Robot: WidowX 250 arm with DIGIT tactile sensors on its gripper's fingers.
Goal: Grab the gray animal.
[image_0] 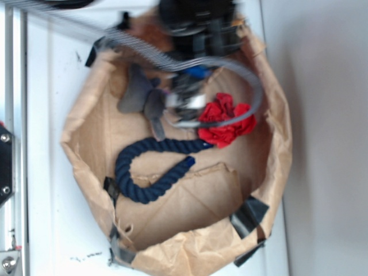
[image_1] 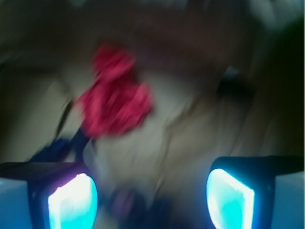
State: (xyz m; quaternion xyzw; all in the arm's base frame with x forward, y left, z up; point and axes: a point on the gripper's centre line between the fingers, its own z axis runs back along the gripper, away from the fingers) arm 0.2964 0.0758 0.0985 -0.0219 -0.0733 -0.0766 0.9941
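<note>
- Exterior view: toy animal (image_0: 138,95), gray and limp, lies at the far left inside the brown paper basket (image_0: 86,138), near its wall.
- The gripper (image_0: 187,109) hangs just right of it, blurred; here I cannot tell how its fingers stand.
- The red fabric flower (image_0: 225,121) sits just right of the gripper, and the navy rope (image_0: 144,167) curls nearer, under both.
- Risk, as I judge it: closing here could catch the flower or the rope instead, since all three crowd together.
- The basket wall leaves little room left of the animal; the near right floor is open.
- Wrist view: both fingers (image_1: 71,202) glow cyan, spread wide with nothing between them.
- The flower (image_1: 114,100) is ahead and left; the animal is not recognisable through the blur.
</note>
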